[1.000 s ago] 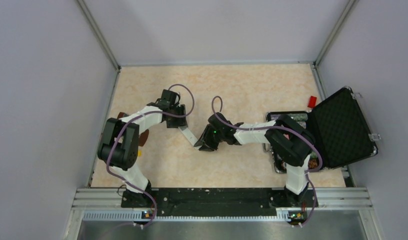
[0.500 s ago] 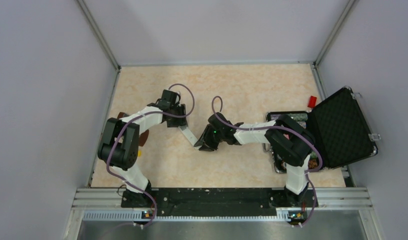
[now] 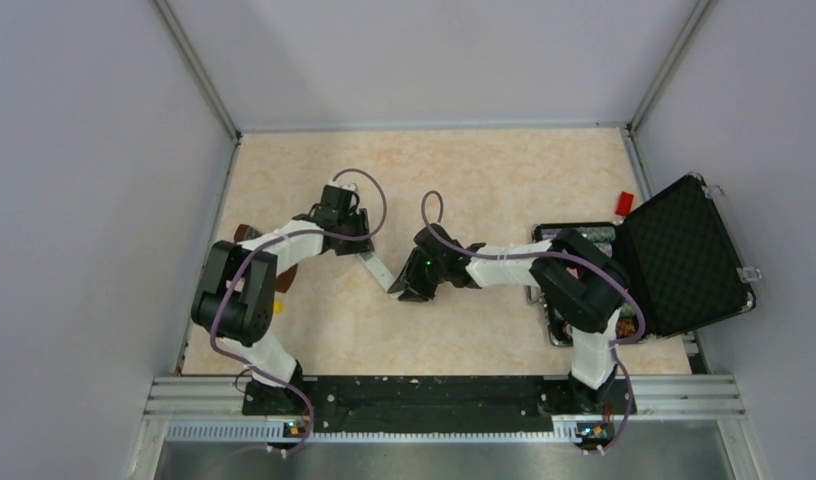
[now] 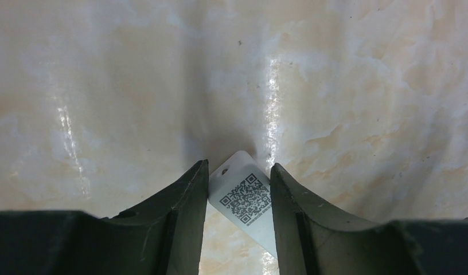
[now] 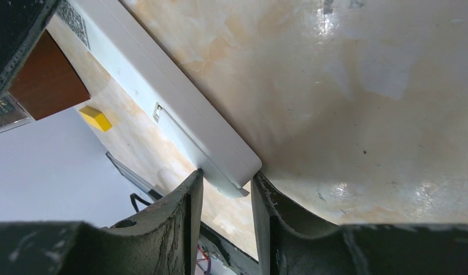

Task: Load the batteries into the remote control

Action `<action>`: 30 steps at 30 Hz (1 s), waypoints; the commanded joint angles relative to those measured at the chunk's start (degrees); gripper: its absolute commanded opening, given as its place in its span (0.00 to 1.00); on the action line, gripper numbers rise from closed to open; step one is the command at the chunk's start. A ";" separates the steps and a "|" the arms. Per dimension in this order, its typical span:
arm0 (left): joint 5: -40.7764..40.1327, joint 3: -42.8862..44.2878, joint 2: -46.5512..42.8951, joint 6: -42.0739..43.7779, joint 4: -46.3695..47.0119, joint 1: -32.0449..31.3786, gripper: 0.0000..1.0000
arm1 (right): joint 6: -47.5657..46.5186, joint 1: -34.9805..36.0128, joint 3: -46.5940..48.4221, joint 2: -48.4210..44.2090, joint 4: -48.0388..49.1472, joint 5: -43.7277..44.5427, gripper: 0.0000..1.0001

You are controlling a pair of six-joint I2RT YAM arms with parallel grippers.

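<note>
The remote control [image 3: 378, 271] lies in the middle of the table [image 3: 464, 180]. Its long axis runs on a slant from far left to near right. It bridges the two arms, so each arm has one end within reach and neither is clearly the nearer.

The left gripper [image 4: 239, 165] sits over the far-left end. In the left wrist view its jaws stand partly spread on either side of that end, which carries a square code label. The end is skewed between them and close against both inner faces. I cannot tell whether they are squeezing it or only bracketing it.

The right gripper [image 5: 226, 173] is at the near-right end. Its jaws are narrowed onto the corner of the white bar and pinch it between their tips. From there the plain white back stretches away toward the left, with a small notch along one edge.

I cannot pick out the batteries in any view. They may be in the open black case [image 3: 684, 255] at the right edge, which the right arm partly hides. A red block [image 3: 624, 203] lies beyond the case and a yellow block [image 5: 96, 118] lies near the left arm; neither is a battery.

The next move seems to depend on this two-ended hold. One arm would have to steady the bar along its length while the other is freed to open the back.
</note>
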 commanded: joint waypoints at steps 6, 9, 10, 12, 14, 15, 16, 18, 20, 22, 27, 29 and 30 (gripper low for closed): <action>3.14 -10.56 -8.82 -9.30 -1.22 -1.70 0.42 | -5.07 -1.02 -0.36 2.33 -7.88 11.24 0.36; 3.43 -12.28 -10.94 -10.92 -1.36 -1.92 0.41 | -6.78 -1.41 -0.56 1.61 -8.86 12.53 0.37; 3.21 -12.79 -11.81 -11.49 -1.58 -1.90 0.41 | -7.30 -1.47 -0.57 1.25 -9.27 12.72 0.37; 2.42 -13.66 -13.17 -12.54 -2.15 -1.93 0.41 | -8.57 -1.84 -0.49 0.59 -9.75 14.19 0.38; 1.86 -14.15 -14.18 -13.29 -2.81 -1.95 0.41 | -10.04 -2.02 0.02 0.12 -10.54 15.23 0.39; 1.37 -14.14 -14.50 -13.87 -3.54 -1.93 0.41 | -10.85 -2.13 0.37 -0.07 -10.82 15.42 0.40; 1.34 -14.32 -14.85 -14.27 -3.83 -1.93 0.41 | -11.53 -2.13 0.78 -0.08 -11.31 15.73 0.40; 0.97 -14.92 -15.56 -15.03 -4.12 -1.95 0.41 | -12.76 -2.13 1.52 -0.12 -11.90 16.23 0.40; 0.19 -15.38 -16.23 -15.36 -4.58 -1.85 0.41 | -13.75 -2.20 2.12 -0.18 -12.52 16.48 0.40; -0.68 -15.75 -16.72 -15.44 -5.06 -1.88 0.41 | -14.61 -2.16 2.44 -0.55 -12.98 16.53 0.41; -1.72 -17.21 -17.67 -15.90 -5.32 -1.91 0.41 | -16.44 -2.16 2.58 -1.83 -13.18 15.44 0.42; -1.48 -17.74 -18.02 -16.03 -5.30 -1.89 0.41 | -17.14 -2.18 2.67 -2.39 -13.30 14.85 0.43; -1.43 -18.04 -18.32 -16.13 -5.22 -1.86 0.41 | -17.40 -2.18 2.72 -2.76 -13.51 14.69 0.45</action>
